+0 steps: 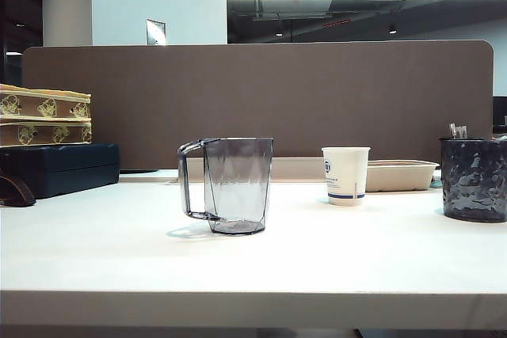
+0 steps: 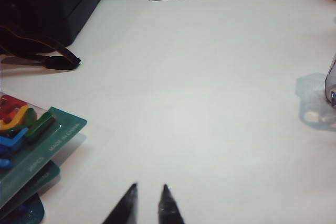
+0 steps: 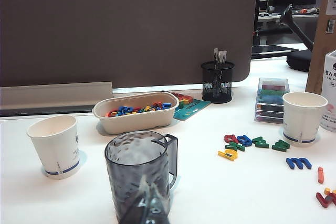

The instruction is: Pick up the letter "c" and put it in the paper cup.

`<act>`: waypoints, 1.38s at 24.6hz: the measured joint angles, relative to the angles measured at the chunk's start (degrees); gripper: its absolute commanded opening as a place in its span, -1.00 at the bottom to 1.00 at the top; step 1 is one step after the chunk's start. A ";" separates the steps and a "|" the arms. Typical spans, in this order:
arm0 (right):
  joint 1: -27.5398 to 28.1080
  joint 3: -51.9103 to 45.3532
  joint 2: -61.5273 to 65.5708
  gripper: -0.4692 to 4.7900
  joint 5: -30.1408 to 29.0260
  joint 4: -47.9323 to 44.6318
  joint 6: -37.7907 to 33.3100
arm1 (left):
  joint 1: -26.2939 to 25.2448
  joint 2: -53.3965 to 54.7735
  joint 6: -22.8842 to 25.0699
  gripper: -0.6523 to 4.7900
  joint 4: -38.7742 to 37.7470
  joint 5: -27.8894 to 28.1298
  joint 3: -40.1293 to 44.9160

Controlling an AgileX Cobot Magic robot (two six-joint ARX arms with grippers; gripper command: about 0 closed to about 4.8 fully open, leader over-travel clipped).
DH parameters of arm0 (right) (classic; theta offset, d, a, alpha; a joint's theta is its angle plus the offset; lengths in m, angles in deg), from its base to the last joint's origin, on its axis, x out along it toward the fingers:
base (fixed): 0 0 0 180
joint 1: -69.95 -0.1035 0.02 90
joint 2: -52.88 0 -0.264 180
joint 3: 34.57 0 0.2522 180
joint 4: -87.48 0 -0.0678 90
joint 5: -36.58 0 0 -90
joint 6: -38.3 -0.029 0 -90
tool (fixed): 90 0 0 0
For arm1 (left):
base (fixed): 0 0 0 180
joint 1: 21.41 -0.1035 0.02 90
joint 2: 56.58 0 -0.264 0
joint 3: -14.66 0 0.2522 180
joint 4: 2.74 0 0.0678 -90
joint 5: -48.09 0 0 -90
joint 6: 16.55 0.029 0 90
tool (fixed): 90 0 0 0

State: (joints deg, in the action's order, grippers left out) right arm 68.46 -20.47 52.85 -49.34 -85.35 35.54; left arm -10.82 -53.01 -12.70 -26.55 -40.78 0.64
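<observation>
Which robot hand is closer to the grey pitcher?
Left. The right gripper sits in front of the dark mug, well to the right of the pitcher; the left gripper is off to its side, across bare table.

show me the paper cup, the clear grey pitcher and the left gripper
paper cup (image 1: pixel 345 175), exterior view, front wall
clear grey pitcher (image 1: pixel 238 185), exterior view, body
left gripper (image 2: pixel 148 199), left wrist view, between the fingertips

Open table around the pitcher

Bare table (image 1: pixel 119 251) lies before the grey pitcher (image 1: pixel 230 185); behind it stand the paper cup (image 1: pixel 345 176), a tray (image 1: pixel 401 174) and a dark holder (image 1: pixel 474 178).
</observation>
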 measured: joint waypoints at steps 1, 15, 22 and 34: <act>0.00 0.00 0.00 -0.82 0.00 0.00 0.00 | 0.00 0.00 0.00 -0.58 0.00 0.02 0.00; 0.00 0.02 0.00 -0.82 0.02 0.00 0.00 | 0.00 0.00 0.02 -0.58 0.00 0.02 0.00; 0.00 0.00 0.00 -0.82 0.02 0.00 0.00 | 0.00 -0.37 0.02 -0.58 0.00 0.02 0.00; 0.00 0.00 0.00 -0.82 0.02 0.00 0.02 | -0.09 -3.50 0.02 -0.58 0.28 2.58 0.00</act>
State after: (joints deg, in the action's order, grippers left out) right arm 68.46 -20.47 52.85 -49.32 -85.35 35.56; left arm -10.91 -56.51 -12.67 -26.26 -38.20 0.64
